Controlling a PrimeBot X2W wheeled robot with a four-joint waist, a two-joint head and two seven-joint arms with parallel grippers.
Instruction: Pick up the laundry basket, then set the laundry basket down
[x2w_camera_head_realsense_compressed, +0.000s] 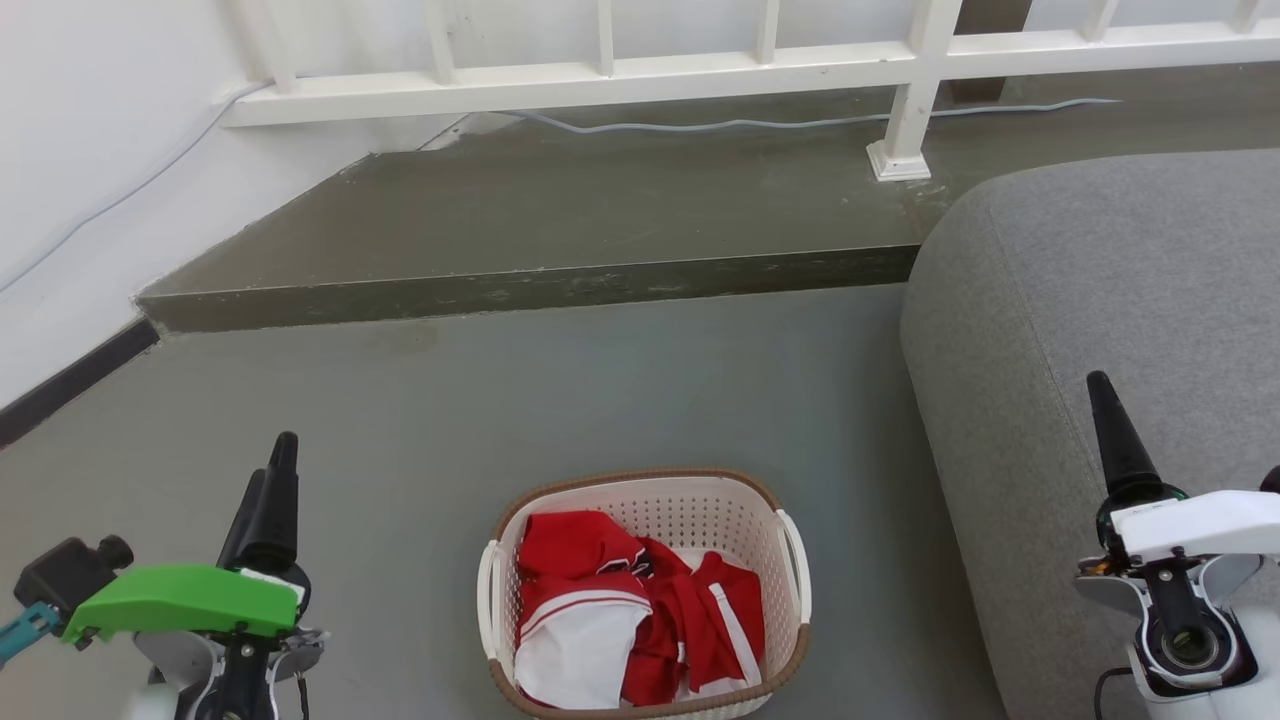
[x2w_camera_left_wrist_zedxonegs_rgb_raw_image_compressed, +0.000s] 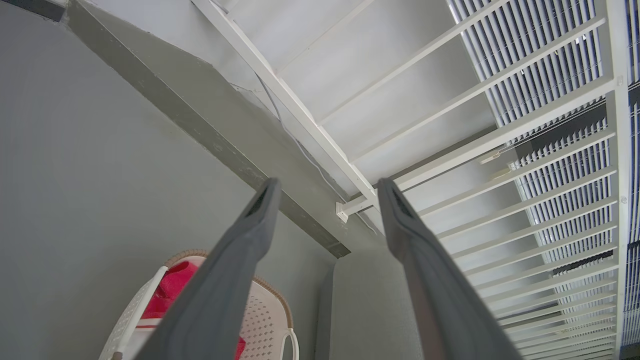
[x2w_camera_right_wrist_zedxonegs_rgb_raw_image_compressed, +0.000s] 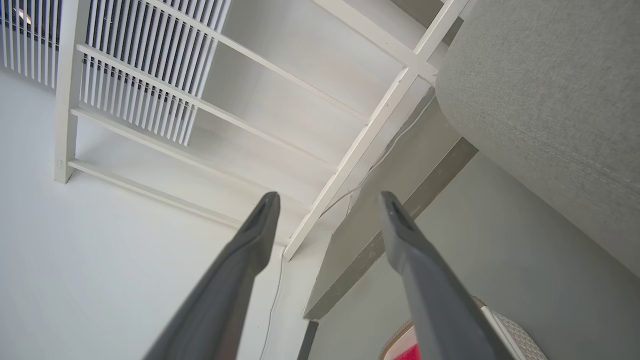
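The laundry basket stands on the grey floor at the bottom middle of the head view, cream-white and perforated with a brown rim. White handles sit on its two sides, and red and white clothes lie inside it. My left gripper hovers to its left and my right gripper to its right, over the sofa's edge, both apart from the basket. In the left wrist view the left gripper is open and empty, with the basket low behind one finger. The right gripper is open too, and a corner of the basket peeks at the bottom.
A grey sofa fills the right side, close to the basket. A raised concrete step runs across behind, with a white railing and a cable on it. A white wall closes the left.
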